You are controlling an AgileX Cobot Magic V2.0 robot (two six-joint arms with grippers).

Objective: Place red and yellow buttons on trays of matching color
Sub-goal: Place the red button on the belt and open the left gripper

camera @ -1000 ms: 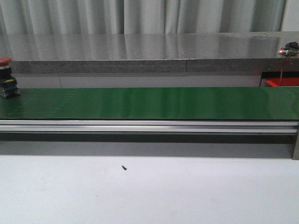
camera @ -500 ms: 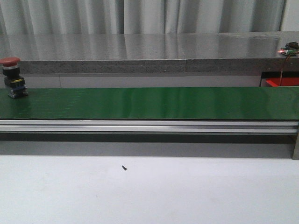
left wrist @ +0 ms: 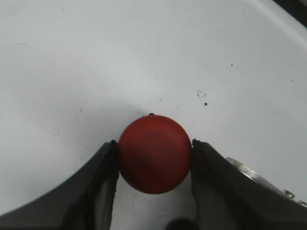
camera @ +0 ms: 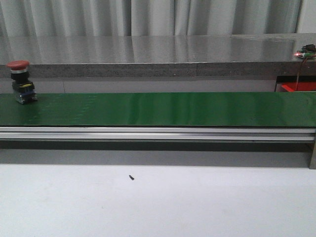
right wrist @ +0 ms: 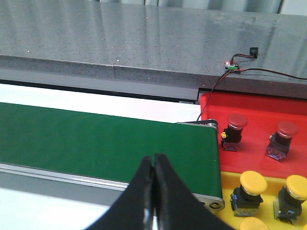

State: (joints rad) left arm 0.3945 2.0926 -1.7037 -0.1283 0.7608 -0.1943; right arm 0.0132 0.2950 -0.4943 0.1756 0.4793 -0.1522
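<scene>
In the left wrist view a red button shows cap-up over the white table, and my left gripper is shut on it, one finger touching each side of the cap. Another red button stands upright on the green belt at the far left. My right gripper is shut and empty above the belt's right end. Beside that end lie the red tray, holding two red buttons, and the yellow tray, holding yellow buttons. Neither arm appears in the front view.
A grey stone ledge runs behind the belt, with a small wired circuit board on it near the red tray. The belt's aluminium rail faces the white table, where a tiny dark screw lies.
The red button on the belt has travelled right from the left edge of the front view. Nothing else in that view has moved.
</scene>
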